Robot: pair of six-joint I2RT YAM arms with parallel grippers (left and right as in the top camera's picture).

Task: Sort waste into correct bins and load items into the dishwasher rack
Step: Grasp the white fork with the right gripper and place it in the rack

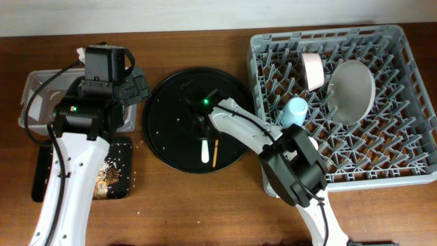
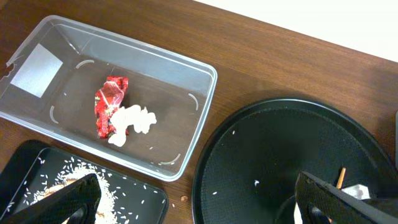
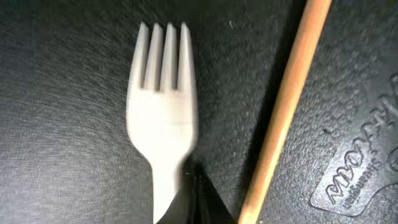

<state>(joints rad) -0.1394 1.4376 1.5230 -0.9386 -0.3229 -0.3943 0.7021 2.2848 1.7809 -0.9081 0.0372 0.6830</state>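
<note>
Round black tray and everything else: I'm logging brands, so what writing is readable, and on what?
Round black tray: raised embossed lettering, tilted and blurred, not readable.
Red wrapper: any print too small to read.
White sticker on the clear tub: looks blank.

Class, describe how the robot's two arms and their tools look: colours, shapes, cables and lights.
The left arm and right arm have white tubular links with bulky black joint housings and a small green light. A thin black cable runs along the left arm. The left tool's fingers are black wedges; the right tool ends in a narrow black tip.
</note>
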